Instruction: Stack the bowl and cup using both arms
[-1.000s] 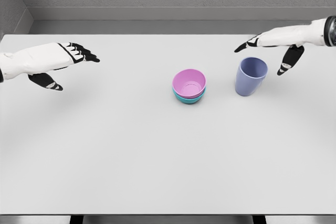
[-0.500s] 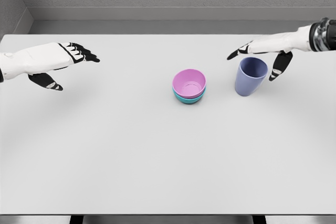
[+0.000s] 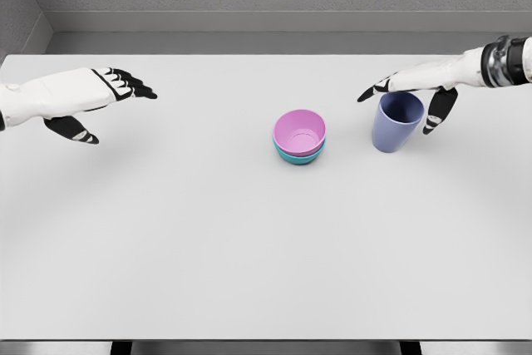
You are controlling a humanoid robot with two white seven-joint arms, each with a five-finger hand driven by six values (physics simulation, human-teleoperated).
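Two bowls sit nested mid-table while our right hand (image 3: 413, 89) reaches around the cup.

We see the pink bowl (image 3: 299, 131) resting inside the teal bowl (image 3: 297, 155) at the middle of the white table (image 3: 249, 247). Just to their right stands the blue-violet cup (image 3: 396, 120), upright and apart from the bowls. Our right hand is spread, its fingers (image 3: 374, 89) extended behind the cup's rim and its thumb (image 3: 437, 109) beside the cup's right wall; we cannot tell whether it touches. Our left hand (image 3: 87, 97) hovers spread and empty at the far left, well apart from everything.
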